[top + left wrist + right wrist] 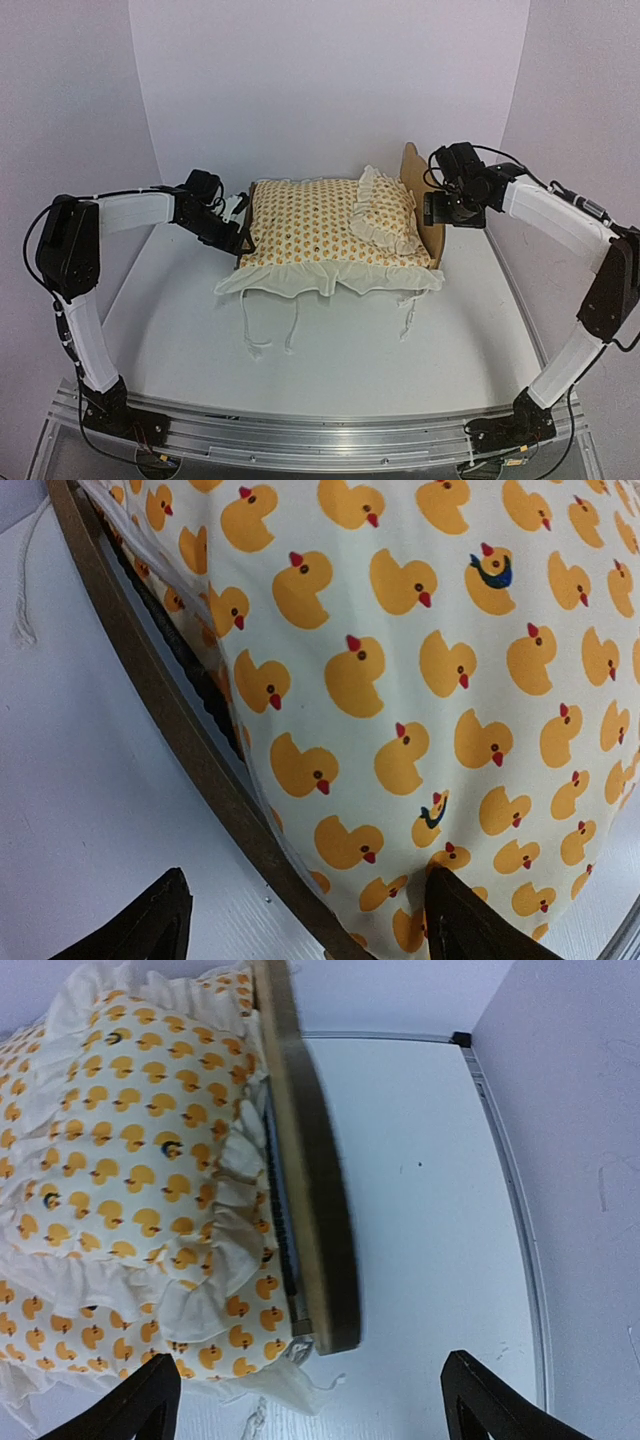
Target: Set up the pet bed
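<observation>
The pet bed (412,170) is a light plywood frame at the table's middle, headboard on the right. A duck-print mattress cushion (300,225) fills it, and a ruffled pillow (385,215) leans by the headboard. My left gripper (238,235) is at the bed's left end. In the left wrist view it (305,925) stands open astride the wooden rail (180,730); one fingertip (470,925) touches the cushion (420,680), the other hangs over bare table. My right gripper (432,210) is open just outside the headboard; in its wrist view it (310,1410) hovers over the headboard's (310,1190) near end, beside the pillow (120,1140).
The cushion's ruffle and white ties (270,330) trail over the table in front of the bed. One tie end (25,580) lies outside the left rail. White walls enclose the table, with a raised edge strip (500,1170) on the right.
</observation>
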You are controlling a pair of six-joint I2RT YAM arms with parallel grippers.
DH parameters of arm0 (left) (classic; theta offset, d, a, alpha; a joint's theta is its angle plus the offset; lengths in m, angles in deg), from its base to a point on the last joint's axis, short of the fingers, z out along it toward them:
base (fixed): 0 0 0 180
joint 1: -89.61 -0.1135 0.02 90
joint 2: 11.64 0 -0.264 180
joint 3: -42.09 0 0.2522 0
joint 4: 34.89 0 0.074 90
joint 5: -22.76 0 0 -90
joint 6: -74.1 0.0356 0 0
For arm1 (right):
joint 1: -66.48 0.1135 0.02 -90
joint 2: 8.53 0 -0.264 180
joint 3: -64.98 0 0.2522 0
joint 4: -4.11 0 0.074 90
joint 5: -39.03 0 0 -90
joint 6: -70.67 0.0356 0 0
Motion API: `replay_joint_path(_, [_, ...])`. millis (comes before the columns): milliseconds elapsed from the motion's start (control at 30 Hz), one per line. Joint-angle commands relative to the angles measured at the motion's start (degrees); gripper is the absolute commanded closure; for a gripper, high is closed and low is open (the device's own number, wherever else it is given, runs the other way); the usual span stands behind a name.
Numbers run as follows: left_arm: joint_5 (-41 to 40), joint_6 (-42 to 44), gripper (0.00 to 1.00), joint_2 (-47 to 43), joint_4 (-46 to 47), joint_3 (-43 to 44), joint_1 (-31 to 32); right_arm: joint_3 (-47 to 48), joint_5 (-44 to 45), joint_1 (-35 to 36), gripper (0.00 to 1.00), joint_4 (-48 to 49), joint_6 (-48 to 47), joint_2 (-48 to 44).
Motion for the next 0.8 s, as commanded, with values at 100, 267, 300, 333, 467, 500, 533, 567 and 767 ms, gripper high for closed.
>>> replay_joint_path(100, [-4.0, 0.8, 0.35, 1.7, 2.9, -1.5, -0.4, -2.5, 1.9, -1.3, 0.18, 3.3, 1.8, 0.7])
replay_joint_path(267, [-6.1, 3.1, 0.38, 1.2, 3.2, -1.6, -1.3, -0.6, 1.9, -2.1, 0.64, 8.0, -0.6, 5.0])
replay_joint_path(300, [-6.6, 3.6, 0.38, 1.1, 3.3, -1.6, -1.4, 0.1, 3.3, -2.2, 0.73, 8.2, -0.3, 5.4])
replay_joint_path(333, [-7.0, 4.2, 0.38, 0.9, 3.5, -1.6, -1.6, 0.4, 4.2, -2.2, 0.76, 8.3, -0.1, 5.9])
replay_joint_path(467, [-9.3, 6.8, 0.38, 0.4, 4.5, -1.7, -2.4, 0.4, 5.3, -2.3, 0.94, 8.5, 0.5, 6.6])
replay_joint_path(500, [-9.8, 7.5, 0.38, 0.3, 4.8, -1.7, -2.6, 0.0, 5.4, -2.3, 0.99, 8.5, 1.0, 6.2])
replay_joint_path(533, [-10.5, 8.3, 0.38, 0.3, 5.1, -1.7, -2.9, -0.9, 5.2, -2.2, 1.00, 8.5, 1.6, 5.7])
replay_joint_path(567, [-11.0, 8.9, 0.38, 0.4, 5.4, -1.6, -3.2, -1.9, 4.9, -2.2, 1.00, 8.5, 2.3, 4.9])
replay_joint_path(767, [-13.0, 12.8, 0.38, 0.3, 7.2, -1.0, -4.6, -8.4, 2.5, -0.5, 1.00, 8.3, 5.7, -2.3])
